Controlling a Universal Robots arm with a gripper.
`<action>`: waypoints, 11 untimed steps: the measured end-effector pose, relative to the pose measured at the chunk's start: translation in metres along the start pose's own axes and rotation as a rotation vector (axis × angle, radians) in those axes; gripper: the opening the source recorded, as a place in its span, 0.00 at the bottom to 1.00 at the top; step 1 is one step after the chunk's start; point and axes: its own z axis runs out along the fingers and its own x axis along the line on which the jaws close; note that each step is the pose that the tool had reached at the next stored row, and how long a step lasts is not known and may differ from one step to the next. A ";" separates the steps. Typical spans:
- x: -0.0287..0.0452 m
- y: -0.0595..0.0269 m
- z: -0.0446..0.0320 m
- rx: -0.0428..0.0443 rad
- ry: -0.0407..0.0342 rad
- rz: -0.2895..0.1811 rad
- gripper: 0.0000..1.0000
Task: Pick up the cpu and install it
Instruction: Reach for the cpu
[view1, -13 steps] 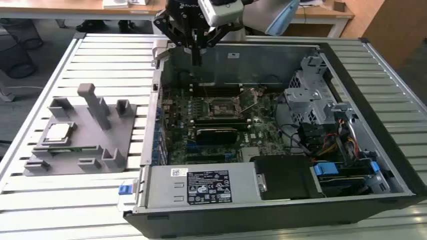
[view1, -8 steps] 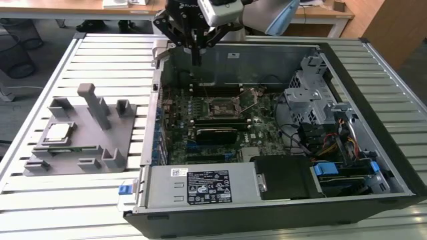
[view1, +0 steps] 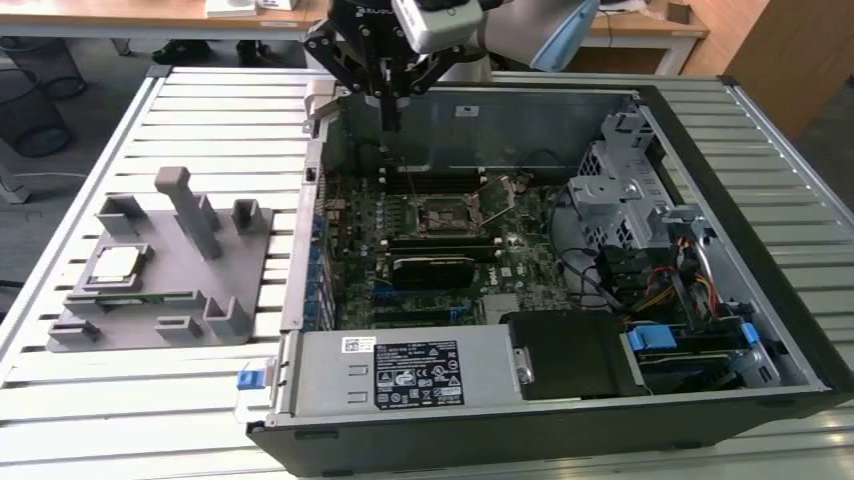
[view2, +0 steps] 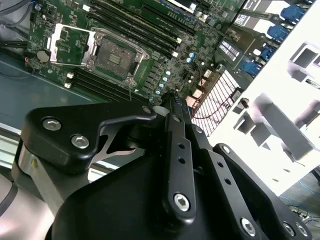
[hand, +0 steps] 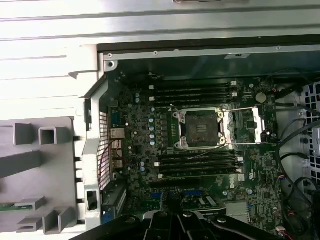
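Note:
The cpu (view1: 116, 264), a small silvery square chip, lies flat on the grey tray (view1: 200, 300) at the exterior view's left, outside the computer case. My gripper (view1: 390, 122) hangs over the far edge of the open case, above the motherboard and well away from the cpu. Its black fingers (view2: 173, 107) are pressed together with nothing between them. The motherboard socket (view1: 441, 213) sits in the middle of the board with its metal frame swung open; in both wrist views the socket (hand: 200, 129) (view2: 116, 55) holds no chip.
The tray carries upright grey posts (view1: 187, 205) and a green memory stick (view1: 134, 297). Black memory slots (hand: 192, 92) flank the socket. A drive cage (view1: 627, 190), bundled cables (view1: 667, 290) and a power supply (view1: 400, 372) crowd the case.

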 end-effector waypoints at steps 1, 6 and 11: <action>0.0002 0.0000 0.0000 0.0000 0.0000 0.000 0.11; 0.0013 -0.0001 0.0000 0.0000 0.0000 0.000 0.11; 0.0029 -0.0002 0.0000 0.0000 0.0000 0.000 0.11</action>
